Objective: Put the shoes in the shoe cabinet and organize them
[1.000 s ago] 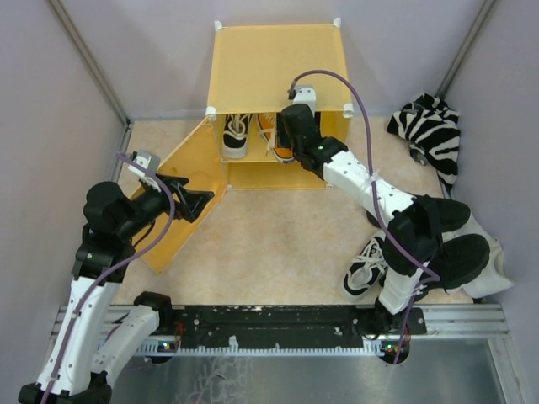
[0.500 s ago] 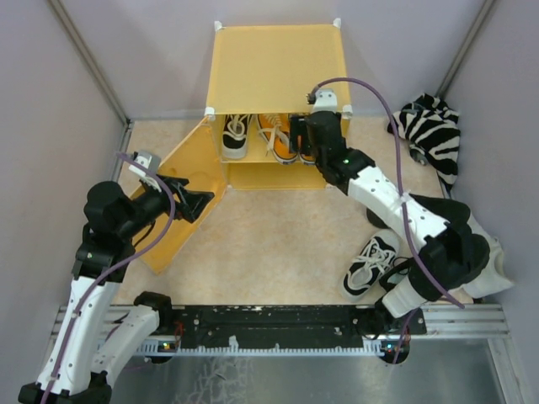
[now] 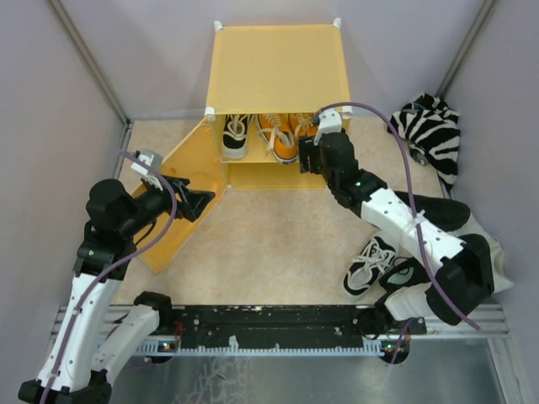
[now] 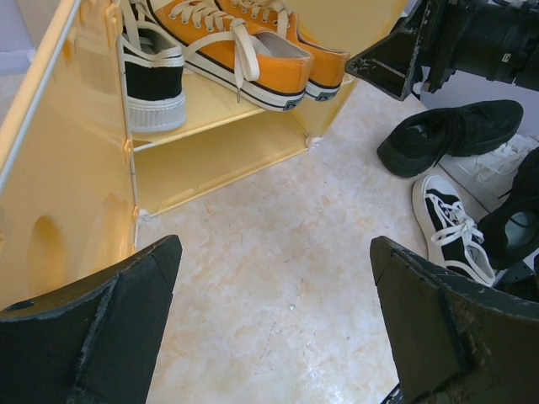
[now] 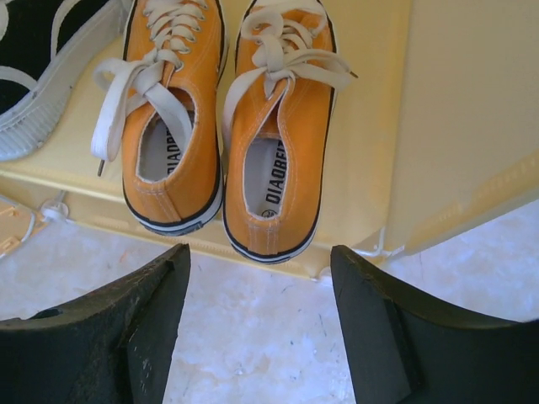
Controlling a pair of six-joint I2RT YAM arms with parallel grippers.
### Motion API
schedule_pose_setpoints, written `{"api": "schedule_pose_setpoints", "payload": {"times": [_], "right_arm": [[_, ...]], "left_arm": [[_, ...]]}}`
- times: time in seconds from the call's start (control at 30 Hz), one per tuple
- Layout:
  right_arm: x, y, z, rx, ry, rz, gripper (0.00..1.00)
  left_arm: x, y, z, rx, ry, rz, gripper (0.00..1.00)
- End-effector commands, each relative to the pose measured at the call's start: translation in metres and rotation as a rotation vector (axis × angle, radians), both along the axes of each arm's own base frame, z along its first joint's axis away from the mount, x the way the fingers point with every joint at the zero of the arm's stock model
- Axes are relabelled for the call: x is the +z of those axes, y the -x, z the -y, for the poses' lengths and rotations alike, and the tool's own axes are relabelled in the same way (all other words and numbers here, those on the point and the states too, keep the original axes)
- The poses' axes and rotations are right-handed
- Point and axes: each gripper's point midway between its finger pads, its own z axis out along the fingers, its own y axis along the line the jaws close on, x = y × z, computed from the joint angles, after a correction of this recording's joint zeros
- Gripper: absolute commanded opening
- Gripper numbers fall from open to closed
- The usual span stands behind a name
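Right arm: stretched toward the shoe cabinet (image 3: 278, 67), right gripper (image 5: 259, 278) tilted down, fingers apart, empty.
Left arm: elbow bent, left gripper (image 4: 274, 252) spread wide beside the door (image 3: 189, 164).
Shoes: orange pair (image 5: 274, 126) and one black-and-white sneaker (image 3: 235, 135) on the shelf; second black-and-white sneaker (image 3: 368, 265) near the table's near-right corner.

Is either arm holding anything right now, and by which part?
Nothing is held. The right gripper hangs open and empty just in front of the orange shoes; the left gripper is open and empty too.

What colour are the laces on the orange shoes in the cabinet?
White laces on the orange canvas sneakers; clearest in the right wrist view.
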Motion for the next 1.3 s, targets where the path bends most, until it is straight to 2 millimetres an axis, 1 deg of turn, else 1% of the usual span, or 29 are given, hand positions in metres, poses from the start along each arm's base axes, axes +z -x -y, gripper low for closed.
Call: {"api": "schedule_pose_setpoints", "payload": {"times": [0.0, 0.13, 0.23, 0.4, 0.5, 0.53, 0.57, 0.6, 0.63, 0.67, 0.7, 0.73, 0.8, 0.97, 1.07, 1.13, 1.27], "right_arm": [[0.016, -0.014, -0.008, 0.026, -0.014, 0.089, 0.67], [0.008, -0.024, -0.010, 0.013, -0.029, 0.094, 0.64], [-0.002, -0.031, -0.013, 0.010, -0.014, 0.067, 0.59], [-0.016, -0.035, -0.011, -0.014, -0.013, 0.055, 0.52], [-0.023, -0.038, -0.011, -0.020, -0.003, 0.049, 0.50], [-0.024, -0.039, -0.010, -0.026, 0.005, 0.048, 0.47], [-0.025, -0.041, -0.009, -0.040, 0.010, 0.051, 0.40], [-0.026, -0.042, -0.007, -0.053, 0.014, 0.057, 0.30], [-0.025, -0.044, -0.004, -0.070, 0.015, 0.069, 0.19], [-0.024, -0.045, -0.001, -0.090, 0.017, 0.081, 0.10], [-0.021, -0.047, 0.003, -0.111, 0.019, 0.095, 0.03], [-0.018, -0.048, 0.007, -0.134, 0.022, 0.109, 0.00], [-0.010, -0.051, 0.015, -0.181, 0.026, 0.149, 0.00], [0.020, -0.055, 0.039, -0.318, 0.021, 0.283, 0.00], [0.037, -0.060, 0.045, -0.363, 0.023, 0.339, 0.00], [0.042, -0.063, 0.048, -0.386, 0.027, 0.364, 0.00], [0.042, -0.073, 0.050, -0.421, 0.051, 0.392, 0.00]], "left_arm": [[-0.001, -0.001, 0.000, 0.001, -0.007, 0.007, 0.99], [-0.003, -0.003, 0.000, 0.003, -0.012, 0.005, 0.99], [-0.004, -0.004, 0.000, 0.005, -0.013, 0.001, 0.99], [-0.002, -0.004, -0.002, 0.019, -0.017, 0.008, 0.99], [-0.005, -0.005, -0.002, 0.019, -0.019, 0.001, 0.99], [-0.006, -0.005, -0.002, 0.016, -0.020, -0.001, 0.99], [-0.007, -0.005, -0.002, 0.016, -0.020, -0.005, 0.99], [-0.007, -0.006, -0.001, 0.014, -0.020, -0.007, 0.99], [-0.007, -0.006, -0.001, 0.015, -0.020, -0.008, 0.99], [-0.007, -0.006, -0.001, 0.014, -0.020, -0.008, 0.99], [-0.008, -0.006, -0.001, 0.015, -0.020, -0.008, 0.99], [-0.008, -0.006, -0.001, 0.015, -0.020, -0.008, 0.99], [-0.008, -0.006, -0.001, 0.017, -0.021, -0.007, 0.99], [-0.009, -0.007, -0.001, 0.015, -0.022, -0.013, 0.99], [-0.008, -0.008, -0.001, 0.017, -0.022, -0.012, 0.99], [-0.008, -0.008, -0.001, 0.017, -0.022, -0.013, 0.99], [-0.009, -0.009, -0.001, 0.018, -0.024, -0.013, 0.99]]}}
